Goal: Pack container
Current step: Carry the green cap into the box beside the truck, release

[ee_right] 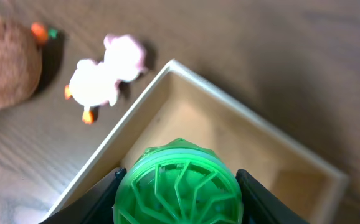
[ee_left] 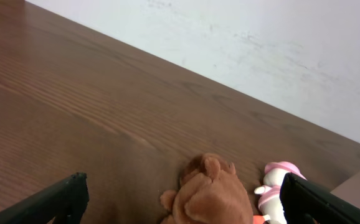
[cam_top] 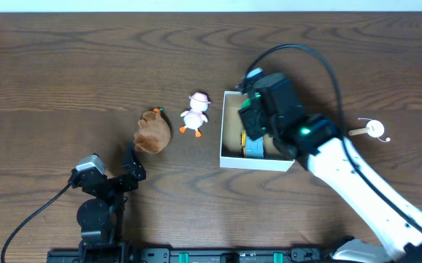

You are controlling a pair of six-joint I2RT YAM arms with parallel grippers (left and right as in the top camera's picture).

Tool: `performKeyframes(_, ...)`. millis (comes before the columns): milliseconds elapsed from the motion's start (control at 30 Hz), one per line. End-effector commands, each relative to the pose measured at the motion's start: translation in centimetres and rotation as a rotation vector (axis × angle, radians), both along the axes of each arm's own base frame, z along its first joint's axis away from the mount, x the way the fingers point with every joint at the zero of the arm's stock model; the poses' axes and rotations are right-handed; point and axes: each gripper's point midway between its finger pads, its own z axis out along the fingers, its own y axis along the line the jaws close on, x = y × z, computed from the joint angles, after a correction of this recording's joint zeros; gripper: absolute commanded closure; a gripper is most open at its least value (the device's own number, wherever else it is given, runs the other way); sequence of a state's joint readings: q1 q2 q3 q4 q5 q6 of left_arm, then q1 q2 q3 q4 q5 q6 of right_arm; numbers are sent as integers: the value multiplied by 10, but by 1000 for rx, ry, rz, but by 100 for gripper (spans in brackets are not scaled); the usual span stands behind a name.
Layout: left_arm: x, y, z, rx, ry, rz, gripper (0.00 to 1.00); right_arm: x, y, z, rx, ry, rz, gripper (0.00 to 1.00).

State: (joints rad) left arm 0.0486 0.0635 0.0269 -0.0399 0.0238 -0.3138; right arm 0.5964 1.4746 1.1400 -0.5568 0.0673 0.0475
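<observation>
The left claw [ee_left: 189, 205] gapes fully wide and empty, well above the surface [ee_left: 74, 112], just short of a brown plush [ee_left: 208, 193]. Beyond the plush stands a white duck [cam_top: 195, 113]. The box [cam_top: 255, 162] sits right of the duck. Over it, the right claw [ee_right: 179, 196] grips a green disc [ee_right: 177, 174] on both sides.

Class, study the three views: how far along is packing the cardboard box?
Done: something blue and yellow seems to lie in the container. In hand: the right gripper holds a green ribbed toy above it. Remaining: the brown plush, white duck and a small white item on the table; the left gripper is open near the plush.
</observation>
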Motion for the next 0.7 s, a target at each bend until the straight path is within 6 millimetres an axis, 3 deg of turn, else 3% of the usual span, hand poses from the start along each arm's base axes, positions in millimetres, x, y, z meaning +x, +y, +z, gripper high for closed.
performKeyframes(0, -1, 0, -18, 8, 52, -1, 2, -7, 20, -8, -3, 19, 34, 49)
performKeyframes(300, -1, 0, -18, 8, 52, -1, 2, -34, 49, -29, -44, 75, 126, 49)
performKeyframes(667, -1, 0, -18, 8, 51, -1, 2, -38, 28, -38, -116, 104, 25, 51)
